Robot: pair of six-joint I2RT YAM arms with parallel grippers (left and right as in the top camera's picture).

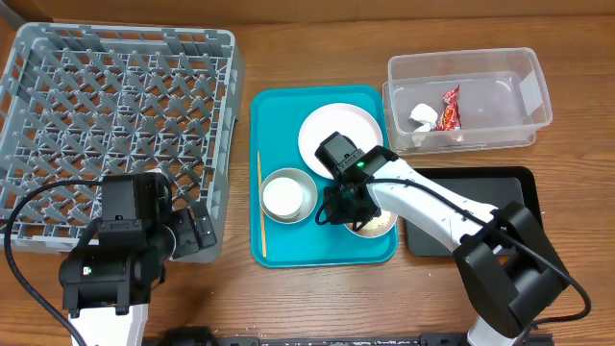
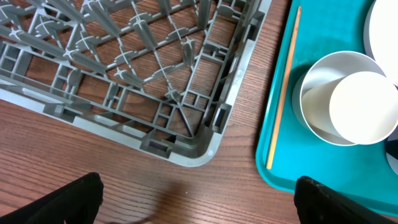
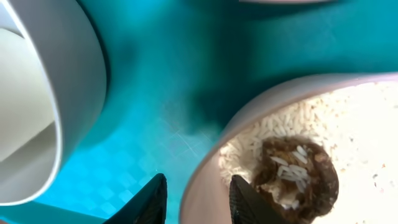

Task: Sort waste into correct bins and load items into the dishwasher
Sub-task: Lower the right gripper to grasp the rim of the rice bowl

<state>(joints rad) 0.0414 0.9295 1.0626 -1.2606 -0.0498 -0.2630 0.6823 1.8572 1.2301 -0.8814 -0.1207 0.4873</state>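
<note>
Right wrist: parted right gripper (image 3: 198, 186) straddles small bowl (image 3: 264, 101) holding rice (image 3: 249, 148), brown lump (image 3: 305, 180).

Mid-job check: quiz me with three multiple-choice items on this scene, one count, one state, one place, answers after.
1. Plates on the teal tray? A) one B) two C) three
2. The left gripper is: A) open, empty B) shut on something C) out of view
3. The red wrapper lies: A) on the teal tray B) in the clear tub C) in the left gripper
Answers: 1 A, a large plate and a small bowl sit there. 2 A, its fingers stand wide apart with nothing between. 3 B, it lies in the tub beside the paper scrap.
</note>
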